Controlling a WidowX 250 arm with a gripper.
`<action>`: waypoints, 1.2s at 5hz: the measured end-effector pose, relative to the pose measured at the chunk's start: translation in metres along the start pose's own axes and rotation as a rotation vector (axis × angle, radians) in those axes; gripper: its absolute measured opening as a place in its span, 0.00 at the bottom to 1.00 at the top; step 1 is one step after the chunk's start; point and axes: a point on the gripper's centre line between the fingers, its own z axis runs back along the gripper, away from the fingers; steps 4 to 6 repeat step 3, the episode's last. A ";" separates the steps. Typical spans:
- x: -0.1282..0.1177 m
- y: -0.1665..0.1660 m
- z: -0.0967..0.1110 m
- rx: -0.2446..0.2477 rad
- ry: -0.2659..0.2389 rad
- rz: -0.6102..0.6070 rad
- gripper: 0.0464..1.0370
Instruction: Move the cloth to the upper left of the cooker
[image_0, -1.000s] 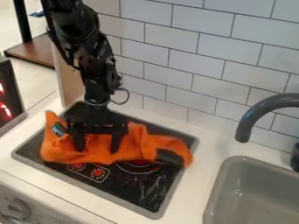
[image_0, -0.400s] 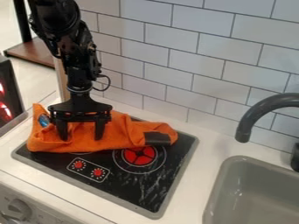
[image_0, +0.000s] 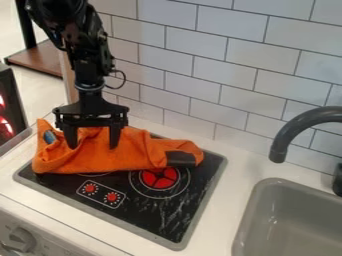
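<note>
On one cooker (image_0: 157, 215), one cloth (image_0: 130, 157)

From my seat, with 12 o'clock at the top of my view, the cooker (image_0: 160, 215) sits in the table (image_0: 237, 172). The cloth (image_0: 137, 155) lies across its far part, from 10 round to 2 o'clock, its left end past the cooker's edge. My hand (image_0: 93, 148) is at the cloth's left half. I see a burner (image_0: 159, 178) just before the cloth's right half and the dials (image_0: 111, 197) at 7. The sink (image_0: 246, 215) lies towards 4, the faucet (image_0: 284, 137) at its 12; the wall (image_0: 200, 65) stands behind.
</note>
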 end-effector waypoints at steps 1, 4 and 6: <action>0.003 0.005 0.034 -0.024 -0.057 0.021 0.96; -0.011 0.020 0.070 -0.055 -0.079 0.004 0.96; -0.011 0.020 0.070 -0.055 -0.079 0.004 0.96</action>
